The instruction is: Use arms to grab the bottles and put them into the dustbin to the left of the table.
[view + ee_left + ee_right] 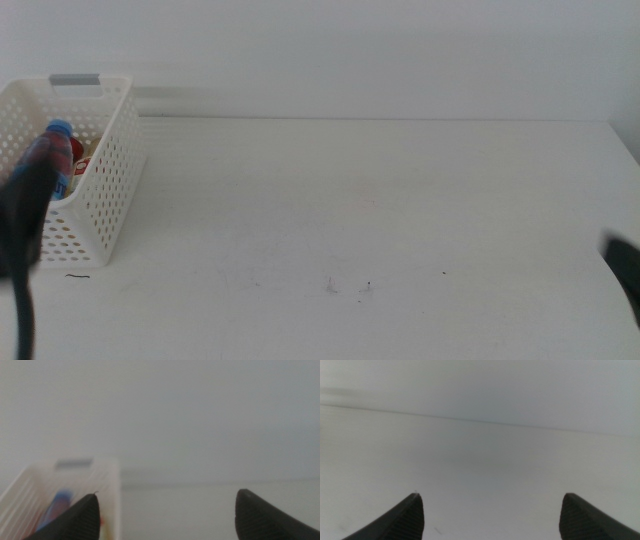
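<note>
A white dustbin stands at the upper left of the frame on the white tabletop. Inside it lean a blue-capped water bottle and a red can. The left claw gapes wide and empty beside the bin. The right claw, wide open and empty, sits at the lower right edge.

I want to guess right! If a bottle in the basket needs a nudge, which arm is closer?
Probably the left. Its claw is open, facing the dustbin, where the water bottle sticks up. The right claw is open too, seeing only bare table, at the far right edge.
</note>
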`<move>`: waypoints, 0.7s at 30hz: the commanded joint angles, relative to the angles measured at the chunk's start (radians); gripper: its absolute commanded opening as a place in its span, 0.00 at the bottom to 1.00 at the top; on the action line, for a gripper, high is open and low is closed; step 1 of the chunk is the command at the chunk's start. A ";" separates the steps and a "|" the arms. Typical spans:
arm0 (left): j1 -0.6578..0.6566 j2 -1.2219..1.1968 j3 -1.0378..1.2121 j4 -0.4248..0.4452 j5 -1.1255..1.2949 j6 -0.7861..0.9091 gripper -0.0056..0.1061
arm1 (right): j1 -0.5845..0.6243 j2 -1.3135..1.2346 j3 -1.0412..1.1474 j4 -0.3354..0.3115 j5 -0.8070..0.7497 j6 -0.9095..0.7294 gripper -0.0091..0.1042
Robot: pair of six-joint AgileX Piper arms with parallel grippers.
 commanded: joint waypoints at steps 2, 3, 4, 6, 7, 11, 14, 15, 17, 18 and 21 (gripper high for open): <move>0.071 -0.158 0.162 -0.021 0.037 -0.011 0.85 | -0.109 -0.246 0.176 -0.039 -0.024 0.001 0.78; 0.089 -0.208 0.200 -0.021 0.076 -0.011 0.85 | -0.140 -0.312 0.210 -0.039 -0.022 0.001 0.78; 0.102 -0.253 0.236 -0.021 0.102 -0.011 0.85 | -0.164 -0.362 0.247 -0.047 -0.022 0.001 0.78; 0.118 -0.327 0.290 -0.021 0.114 -0.011 0.85 | -0.211 -0.476 0.294 -0.061 0.006 0.001 0.78; 0.120 -0.365 0.318 -0.024 0.110 -0.011 0.85 | -0.223 -0.508 0.303 -0.081 0.025 0.001 0.78; 0.120 -0.480 0.374 -0.044 0.093 -0.011 0.85 | -0.237 -0.576 0.303 -0.107 0.085 0.001 0.78; 0.120 -0.480 0.374 -0.044 0.141 -0.011 0.85 | -0.237 -0.576 0.303 -0.109 0.080 0.001 0.78; 0.120 -0.480 0.374 -0.044 0.129 -0.011 0.85 | -0.237 -0.576 0.303 -0.120 0.080 0.001 0.78; 0.120 -0.480 0.374 -0.044 0.108 -0.011 0.85 | -0.237 -0.576 0.303 -0.124 0.077 0.001 0.78; 0.120 -0.480 0.374 -0.044 0.101 -0.011 0.85 | -0.237 -0.576 0.303 -0.120 0.077 0.001 0.78; 0.120 -0.480 0.374 -0.044 0.098 -0.011 0.85 | -0.237 -0.576 0.303 -0.114 0.077 0.001 0.78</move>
